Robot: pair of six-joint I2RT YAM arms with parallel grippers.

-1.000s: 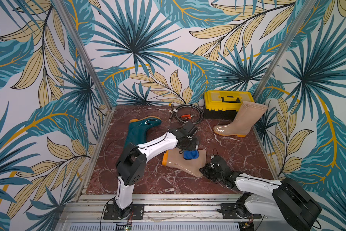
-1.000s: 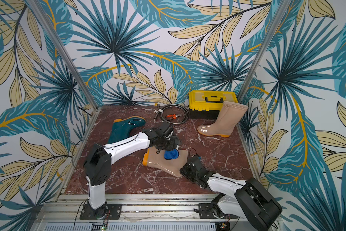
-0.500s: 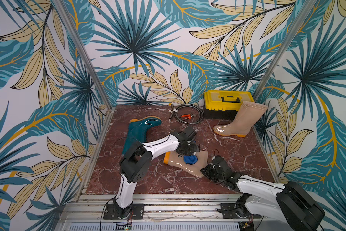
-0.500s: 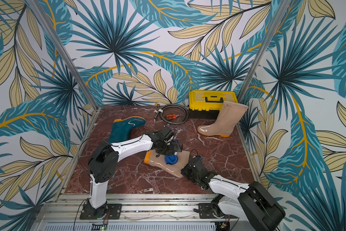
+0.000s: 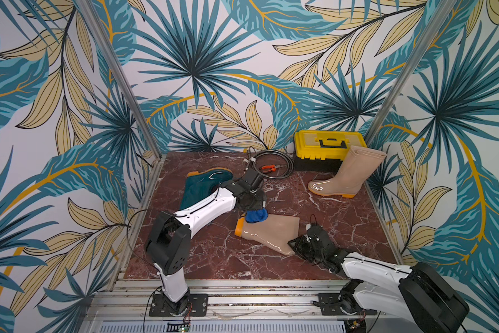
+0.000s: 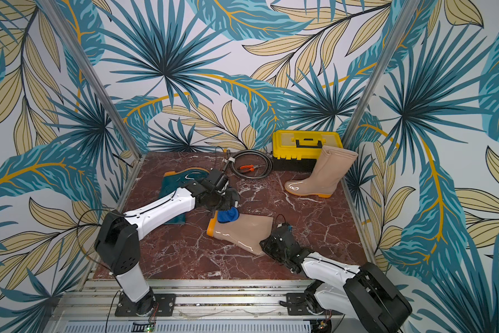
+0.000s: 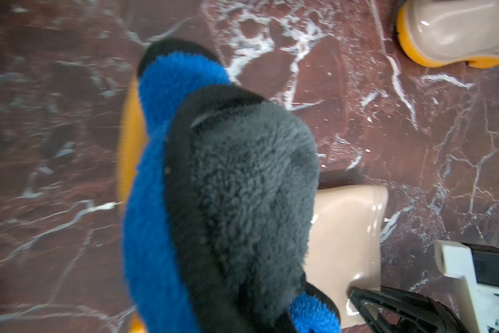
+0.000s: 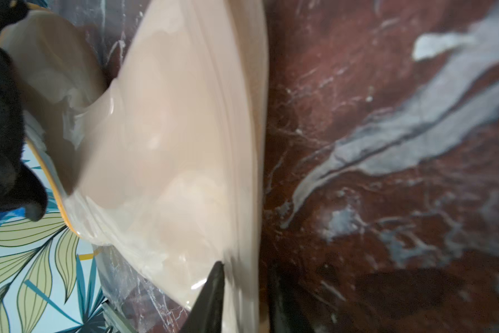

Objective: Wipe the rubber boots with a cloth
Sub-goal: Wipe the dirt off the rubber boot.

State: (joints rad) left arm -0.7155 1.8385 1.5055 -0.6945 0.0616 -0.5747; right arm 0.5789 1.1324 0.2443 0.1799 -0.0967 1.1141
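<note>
left arm [image 5: 205,207]: white shell links, blk joints, thin blk cable along the link + loose loop near elbow housing [image 5: 170,253], which is blk w/ small screw dots. right arm [image 5: 372,271]: same white/blk build, big rounded blk shoulder housing [image 5: 432,294]. Both on blk base plates [image 5: 179,302], thin wires at bases.

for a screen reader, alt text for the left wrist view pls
A blue and grey cloth fills the middle, over the orange-soled end of a beige boot lying on red-brown marble. The right arm's jaws touch its other end; a second beige boot shows beyond.
</note>
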